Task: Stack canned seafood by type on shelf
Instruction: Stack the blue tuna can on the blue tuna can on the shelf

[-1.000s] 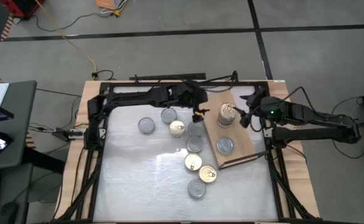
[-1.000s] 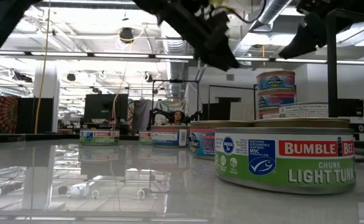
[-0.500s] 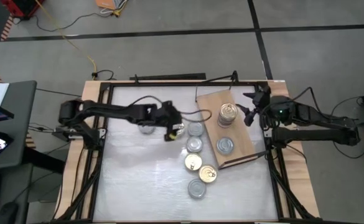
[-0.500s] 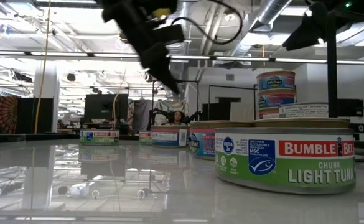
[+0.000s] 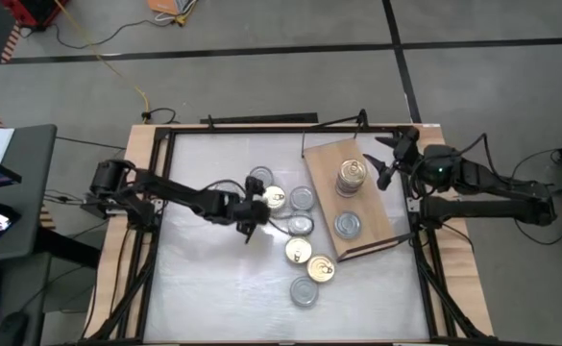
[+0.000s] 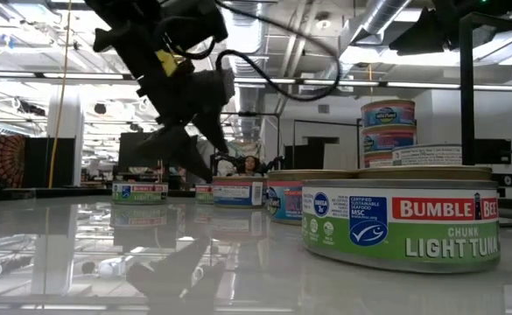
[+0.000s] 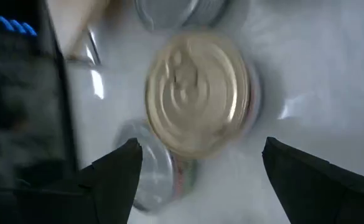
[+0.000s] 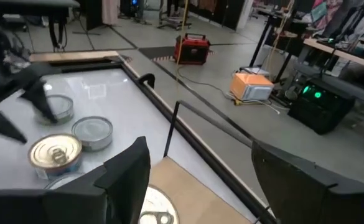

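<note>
Several tins lie flat on the white table: a gold-lidded tin (image 5: 274,198) (image 7: 197,93) with silver-lidded tins (image 5: 259,178) (image 5: 302,198) beside it, and more (image 5: 298,252) toward the near edge. On the wooden shelf (image 5: 372,207) a stack of tins (image 5: 350,176) (image 6: 389,127) stands, with a single silver tin (image 5: 347,225) nearer. My left gripper (image 5: 257,210) (image 7: 200,180) (image 6: 185,144) hangs open just above the table, left of the gold-lidded tin, touching nothing. My right gripper (image 5: 388,161) (image 8: 200,180) is open, raised by the shelf's far right corner.
A Bumble Bee tin (image 6: 400,219) stands close to the low camera. A black frame (image 5: 261,127) runs along the table's far and side edges. The table's left edge holds no tins.
My left gripper has swung from beside the shelf toward the table's left and near edge, sinking toward the tabletop and rolling as it went. Its fingers stay open.
</note>
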Robot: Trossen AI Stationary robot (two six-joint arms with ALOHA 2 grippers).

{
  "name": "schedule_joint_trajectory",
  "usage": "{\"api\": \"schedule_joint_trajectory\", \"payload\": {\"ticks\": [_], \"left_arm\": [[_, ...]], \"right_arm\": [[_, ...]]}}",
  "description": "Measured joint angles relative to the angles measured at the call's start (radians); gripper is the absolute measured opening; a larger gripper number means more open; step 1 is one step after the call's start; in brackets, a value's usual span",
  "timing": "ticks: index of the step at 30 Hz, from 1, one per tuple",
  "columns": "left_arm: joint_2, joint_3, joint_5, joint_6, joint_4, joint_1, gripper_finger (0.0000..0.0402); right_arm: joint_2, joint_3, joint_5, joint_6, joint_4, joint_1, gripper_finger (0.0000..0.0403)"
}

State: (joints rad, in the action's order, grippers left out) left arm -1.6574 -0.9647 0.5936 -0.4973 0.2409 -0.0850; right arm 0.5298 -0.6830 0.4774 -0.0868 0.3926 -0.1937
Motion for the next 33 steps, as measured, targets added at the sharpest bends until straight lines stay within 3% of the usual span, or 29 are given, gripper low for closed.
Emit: {"api": "schedule_joint_trajectory", "payload": {"ticks": [6,9,14,24,33], "left_arm": [[-0.092,-0.001,0.015,-0.14,-0.042,-0.03,0.0318],[-0.129,-0.001,0.052,-0.177,-0.092,-0.03,0.0298],[-0.164,-0.001,0.093,-0.229,-0.124,-0.033,0.0228],[-0.158,-0.003,0.095,-0.174,-0.13,-0.057,0.0026],[-0.159,-0.004,0.065,-0.09,-0.125,-0.068,0.0002]], "right_arm": [[0.0,0.0,0.0,0.024,-0.059,-0.004,0.0306],[0.0,0.0,0.0,0.028,-0.058,-0.004,0.0306],[0.0,0.0,0.0,0.035,-0.058,-0.004,0.0306],[0.0,0.0,0.0,0.061,-0.034,-0.004,0.0306],[0.0,0.0,0.0,0.076,-0.015,-0.004,0.0306]]}}
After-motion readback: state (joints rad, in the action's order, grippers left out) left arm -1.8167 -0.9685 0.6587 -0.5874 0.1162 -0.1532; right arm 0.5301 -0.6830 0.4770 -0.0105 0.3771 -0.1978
